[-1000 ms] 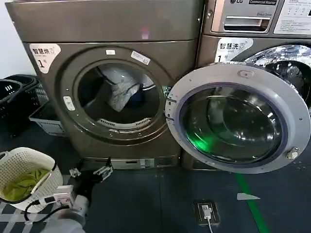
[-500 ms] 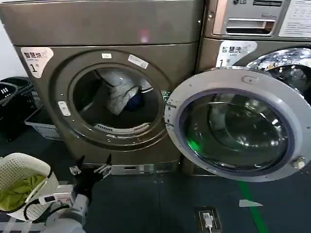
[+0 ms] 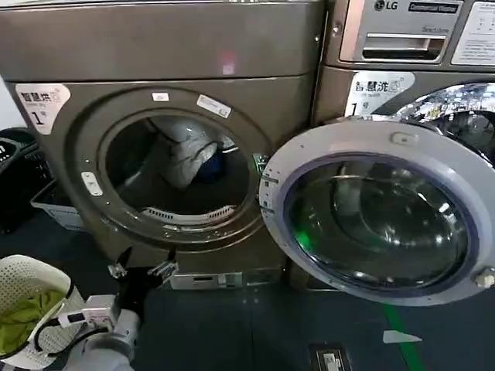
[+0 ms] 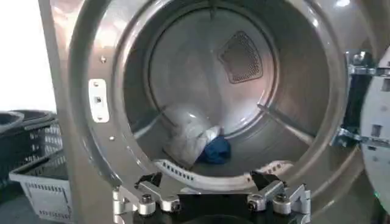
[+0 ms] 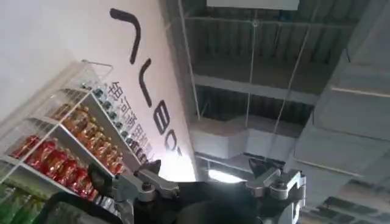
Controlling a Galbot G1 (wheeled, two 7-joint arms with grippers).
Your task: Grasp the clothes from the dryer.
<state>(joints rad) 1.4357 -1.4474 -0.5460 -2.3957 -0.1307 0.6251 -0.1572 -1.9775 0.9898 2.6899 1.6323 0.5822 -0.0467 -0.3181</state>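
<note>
The bronze-brown dryer (image 3: pixel 178 54) has its chrome-rimmed glass door (image 3: pixel 402 139) swung wide to the right. Inside the drum (image 4: pixel 201 61) lie the clothes (image 3: pixel 189 158), a grey-white bundle (image 4: pixel 192 139) with a dark blue piece (image 4: pixel 216 150) beside it on the drum floor. My left gripper (image 3: pixel 143 267) hangs open below the porthole's lower rim, outside the drum. In the left wrist view the left gripper (image 4: pixel 207 179) faces the bundle from a distance, nothing between its fingers. My right gripper (image 5: pixel 204 167) is open, pointing up at the ceiling.
A white basket (image 3: pixel 23 267) holding a yellow-green cloth (image 3: pixel 19 321) stands at my lower left. Dark baskets (image 3: pixel 15 170) and a grey crate (image 3: pixel 54 209) sit left of the dryer. The LG machine (image 3: pixel 402 39) stands behind the open door. A floor socket (image 3: pixel 329 357) lies ahead.
The dryer has grown larger and slid left in the head view as I came closer. The left gripper stays open below the porthole.
</note>
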